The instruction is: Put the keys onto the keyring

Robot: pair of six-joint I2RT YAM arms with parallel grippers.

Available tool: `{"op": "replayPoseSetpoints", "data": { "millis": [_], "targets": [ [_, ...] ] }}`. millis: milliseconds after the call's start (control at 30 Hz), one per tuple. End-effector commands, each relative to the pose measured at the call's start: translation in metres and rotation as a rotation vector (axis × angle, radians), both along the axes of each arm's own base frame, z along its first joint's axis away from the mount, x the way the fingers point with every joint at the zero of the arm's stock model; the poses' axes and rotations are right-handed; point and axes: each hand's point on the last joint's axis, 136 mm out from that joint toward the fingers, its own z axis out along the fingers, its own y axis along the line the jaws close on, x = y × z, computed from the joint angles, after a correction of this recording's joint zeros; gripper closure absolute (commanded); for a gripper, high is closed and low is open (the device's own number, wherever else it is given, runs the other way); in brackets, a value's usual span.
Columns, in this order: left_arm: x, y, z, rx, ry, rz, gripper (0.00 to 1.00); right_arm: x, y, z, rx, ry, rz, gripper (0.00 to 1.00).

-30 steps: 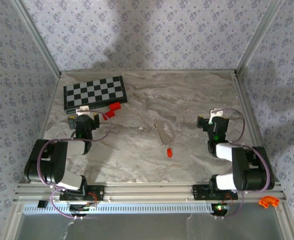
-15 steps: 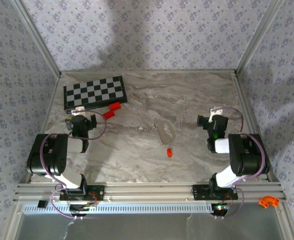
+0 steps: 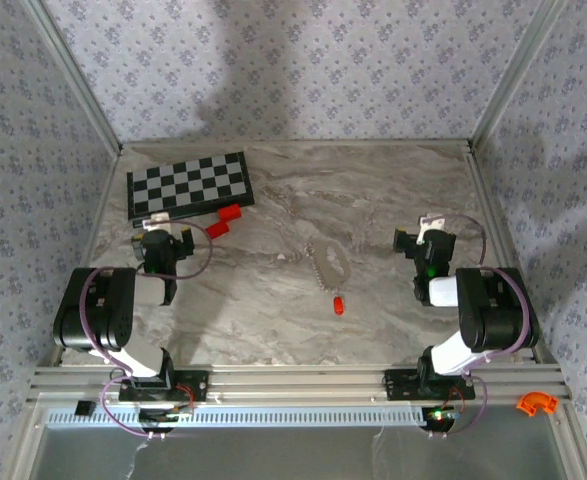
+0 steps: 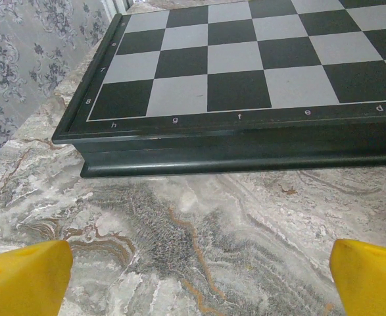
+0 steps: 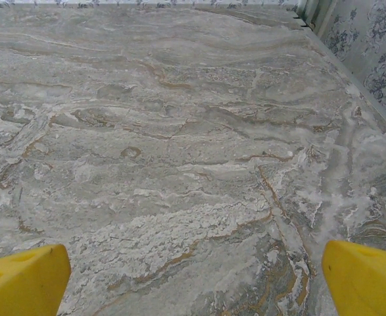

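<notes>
1. In the top view the keyring point(image 3: 330, 265) lies flat on the marble table point(image 3: 393, 190), a little right of the middle. It is where it lay a second ago.
2. The key point(image 3: 339, 304), a tiny red piece, lies at 5 o'clock from the keyring, near it but apart. It has not shifted either.
3. My left gripper point(image 3: 160, 241) sits at 9 o'clock from the keyring, well apart from it. The chessboard point(image 3: 188, 185) is at the gripper's 12 o'clock. Since a second ago the gripper has pulled back slightly toward 10 o'clock and the arm behind it has folded up. I see no change from half a second ago.
4. In the left wrist view, the left gripper point(image 4: 196, 283) has its yellow fingers point(image 4: 25, 276) out in the bottom corners, spread wide. Only bare marble lies between them. The chessboard's near edge is ahead, not touching.
5. My right gripper point(image 3: 426, 243) sits at 3 o'clock from the keyring, well apart. A second ago its arm stretched low toward 5 o'clock. Now it is bunched up, as it was half a second ago.
6. In the right wrist view, the right gripper point(image 5: 193, 280) also has its fingers point(image 5: 22, 280) wide apart over bare marble, holding nothing.
7. Red blocks point(image 3: 230, 212) lie just beside the chessboard's 5 o'clock corner, unmoved.
</notes>
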Motion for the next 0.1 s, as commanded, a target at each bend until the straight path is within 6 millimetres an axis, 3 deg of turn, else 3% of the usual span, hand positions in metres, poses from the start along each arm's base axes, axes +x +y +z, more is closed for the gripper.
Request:
{"op": "replayPoseSetpoints", "data": {
  "millis": [0,67],
  "targets": [
    [0.0094,-0.0016,0.0156,-0.024,-0.054,-0.007,0.00,0.0072,-0.0037,0.0119,0.002,-0.040,-0.022,0.00],
    [0.0094,-0.0010,0.0155,-0.024,-0.054,-0.006,0.00,0.0070,-0.0038,0.0120,0.002,-0.041,-0.022,0.00]
  ]
}}
